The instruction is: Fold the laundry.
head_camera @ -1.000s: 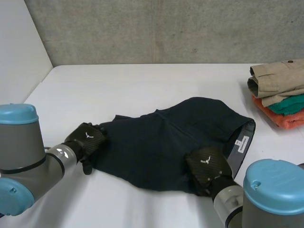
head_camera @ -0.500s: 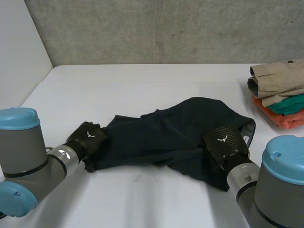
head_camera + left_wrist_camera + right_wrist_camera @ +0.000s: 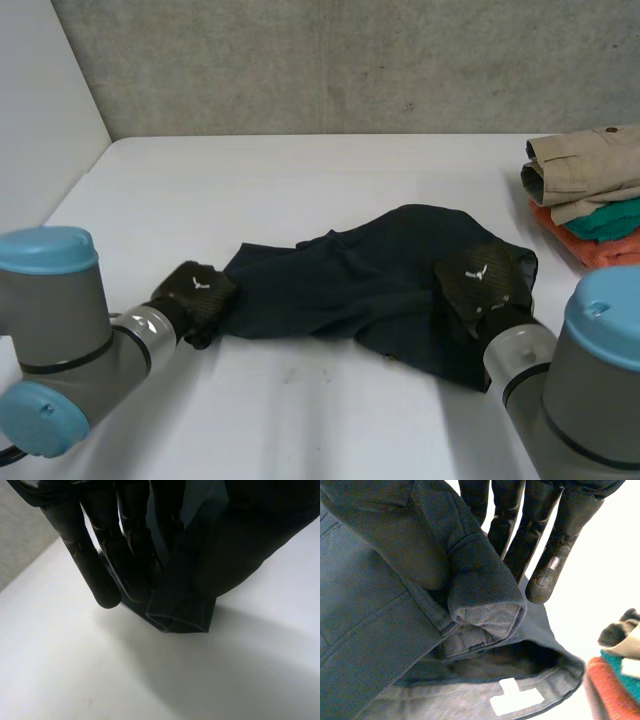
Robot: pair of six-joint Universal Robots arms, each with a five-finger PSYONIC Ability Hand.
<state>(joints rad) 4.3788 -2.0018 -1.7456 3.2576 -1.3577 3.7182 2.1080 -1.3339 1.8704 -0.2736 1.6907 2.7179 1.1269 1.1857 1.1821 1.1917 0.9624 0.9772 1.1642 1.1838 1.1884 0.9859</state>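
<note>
Two hands hold one dark garment [image 3: 350, 285], which lies crumpled across the near middle of the white surface [image 3: 300, 175]. The left hand [image 3: 195, 293] is at the garment's left end. In the left wrist view its fingers [image 3: 125, 550] run nearly straight down one side of a doubled hem [image 3: 180, 612], and the cloth is pinched against them, raised a little off the surface. The right hand [image 3: 478, 283] sits on the right end by the waistband [image 3: 470, 700]. In the right wrist view its fingers [image 3: 540, 525] are straight behind a rolled fold of cloth [image 3: 485, 605], which they pinch; a white label [image 3: 517, 700] shows inside the waistband below.

The garment's near edge is lifted and drawn in between the two hands, while its far edge rests flat. Much bare surface lies beyond the garment up to the wall [image 3: 350, 60], and a bare strip runs before it. A stack of folded clothes [image 3: 585, 190], beige over teal over orange, stands at the right edge of the surface, near the waistband end but apart from it.
</note>
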